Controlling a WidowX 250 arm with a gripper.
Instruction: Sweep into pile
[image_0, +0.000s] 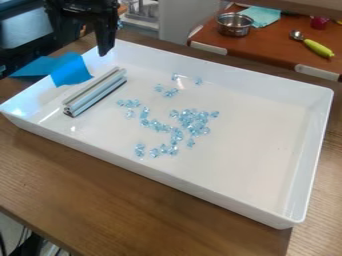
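My gripper (105, 47) hangs at the upper left, over the tray's back left corner, apart from the beads and the metal bar. The white tray (247, 170) holds light blue clear beads (194, 120), bunched loosely at the middle, with a curved string of them toward the front and a few strays nearer the back wall. A silver grooved metal bar (97, 92) lies slantwise in the tray's left part, left of the beads and not touching them.
Blue tape or cloth (70, 69) drapes over the tray's left rim. The tray stands on a brown wooden table (100, 175). Behind it, a red-brown surface (267, 49) bears a metal pot (234, 25), a teal cloth (262, 16) and a green-handled spoon (317, 47).
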